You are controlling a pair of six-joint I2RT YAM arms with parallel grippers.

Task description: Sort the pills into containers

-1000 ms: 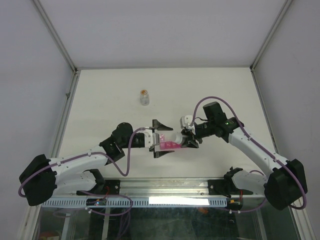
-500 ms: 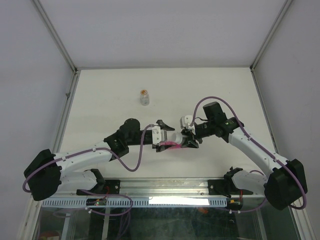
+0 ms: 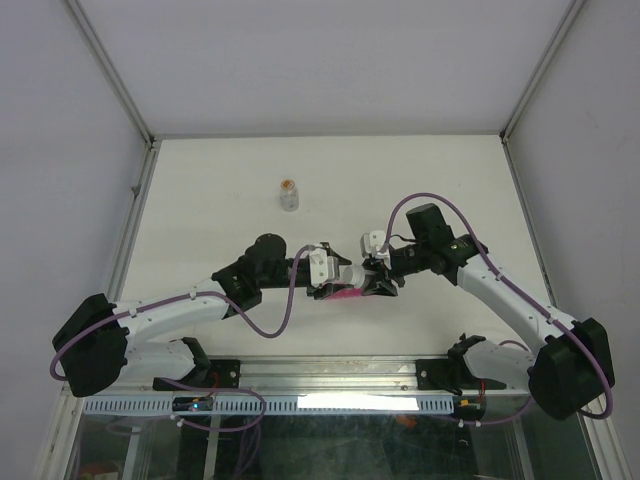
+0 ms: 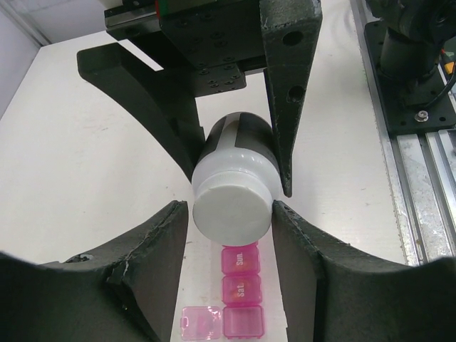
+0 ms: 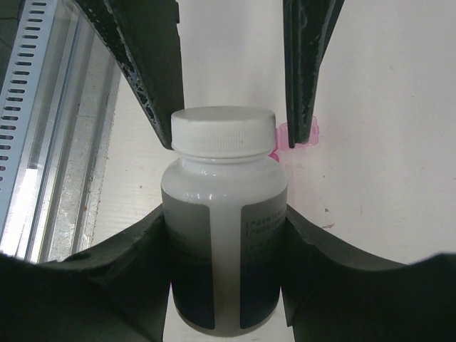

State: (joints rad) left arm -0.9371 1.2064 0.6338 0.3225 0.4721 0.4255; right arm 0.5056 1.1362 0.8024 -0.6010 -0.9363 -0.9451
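Note:
The white-capped dark-labelled bottle [image 3: 353,277] hangs sideways between my two grippers, well above the table. My right gripper [image 3: 374,276] is shut on its body [image 5: 224,249]. My left gripper [image 3: 338,279] is half open round its white cap [image 4: 233,210], one finger on each side. The pink pill-organiser strip [image 4: 241,299] lies on the table right under the bottle, with lids marked "Sun" and "Sat" shut and the nearest compartment's lid flipped open. It shows as a pink patch in the top view [image 3: 346,293], and a corner shows in the right wrist view [image 5: 291,135].
A small clear bottle with orange-brown contents [image 3: 289,194] stands upright at the back, left of centre. The metal rail [image 4: 420,178] runs along the table's near edge behind the arms. Grey walls enclose the table on three sides.
My left arm has moved right towards the bottle, and its wide-open fingers have partly closed round the cap. My right gripper and the bottle have stayed in place.

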